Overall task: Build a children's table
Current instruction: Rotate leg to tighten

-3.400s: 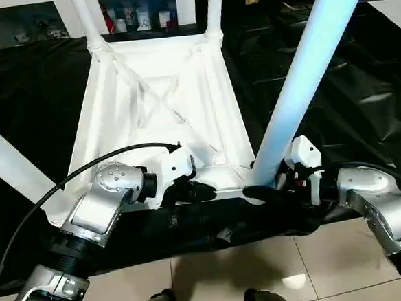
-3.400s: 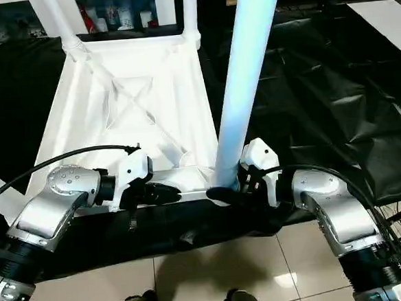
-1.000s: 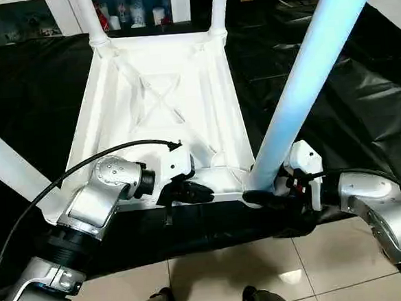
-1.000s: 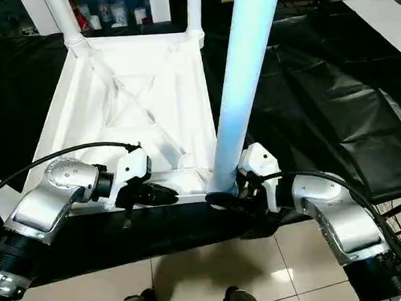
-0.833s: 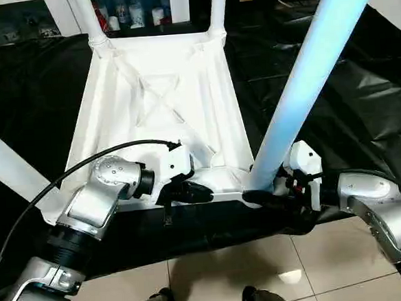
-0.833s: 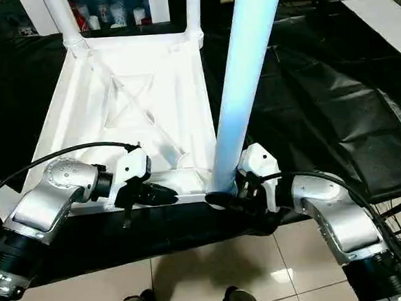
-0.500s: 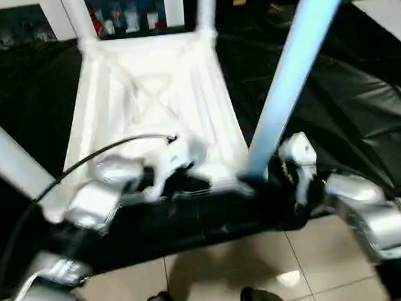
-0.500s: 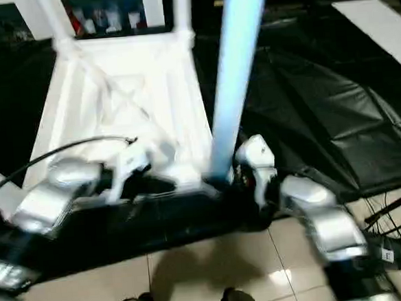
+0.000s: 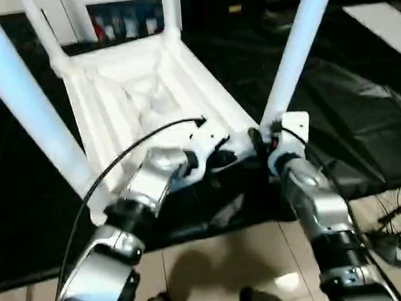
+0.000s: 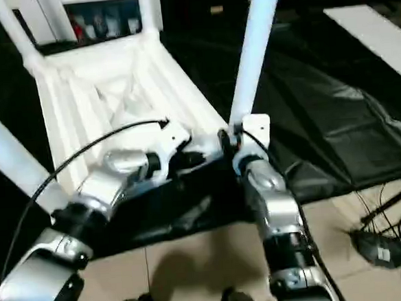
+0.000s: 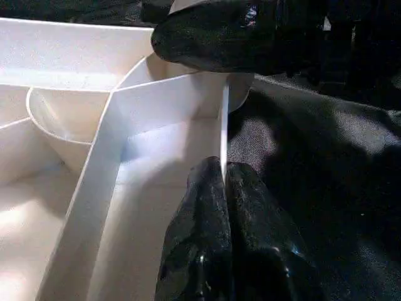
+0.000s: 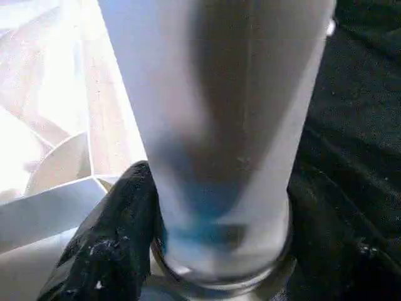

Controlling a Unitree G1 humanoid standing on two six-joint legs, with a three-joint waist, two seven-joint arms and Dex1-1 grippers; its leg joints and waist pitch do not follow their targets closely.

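Note:
The children's table lies upside down, its white top [image 9: 125, 101] with the ribbed underside up. Legs stand in the corner sockets: a near left leg [image 9: 25, 101], a near right leg [image 9: 297, 54] and two far ones. My left gripper [image 11: 224, 182] is shut on the thin rim wall of the top's near edge, close to the near right socket. My right gripper [image 12: 219, 251] is closed around the base of the near right leg [image 12: 219, 113], just above its socket, one black finger [image 12: 116, 244] pressed against the tube. In the left eye view both grippers meet at that corner [image 9: 249, 150].
Black cloth [image 9: 348, 99] covers the work surface under and around the table. A flat white panel [image 9: 384, 20] lies at the far right. Shelves with small items [image 9: 126, 21] stand behind. Tiled floor [image 9: 215, 266] with cables [image 9: 399, 240] lies in front.
The head view is about the same, but the table has turned. Both grippers keep their holds on the rim and on the near right leg.

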